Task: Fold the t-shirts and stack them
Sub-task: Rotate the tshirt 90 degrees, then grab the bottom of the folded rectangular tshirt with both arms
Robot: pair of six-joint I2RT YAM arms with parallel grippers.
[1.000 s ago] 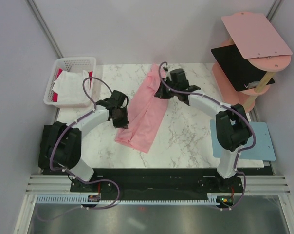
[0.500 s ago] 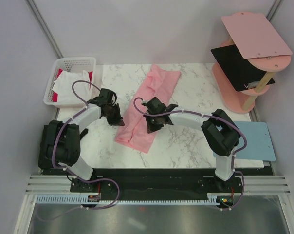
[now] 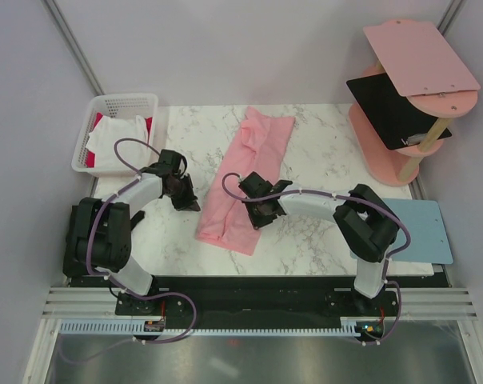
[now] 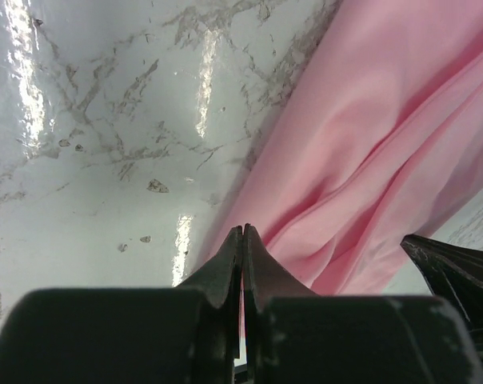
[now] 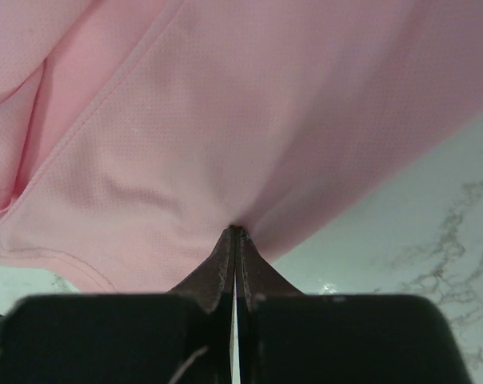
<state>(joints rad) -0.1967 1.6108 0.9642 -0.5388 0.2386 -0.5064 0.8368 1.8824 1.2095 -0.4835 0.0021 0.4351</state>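
pink t-shirt [image 3: 245, 180]: long narrow strip lying diagonally mid-bench [image 3: 321, 152]; lengthwise fold in, cross folds left
left end effector [image 4: 243, 232]: pressed together at strip's left edge; can't tell if it has cloth
right end effector [image 5: 235, 234]: shut, pressing on strip near its right edge
black clipboard: on shelf [image 3: 417, 56]
white t-shirt [image 3: 113, 144], red t-shirt [image 3: 149, 122]: loose in basket [image 3: 125, 100]
progress: under half, my read

Pincer [image 4: 242, 234] closed, tips at pink t-shirt [image 4: 369, 144] edge; marble table [image 4: 97, 104] left.

Pink t-shirt [image 3: 254, 160], grey-veined white marble table [image 3: 321, 152]
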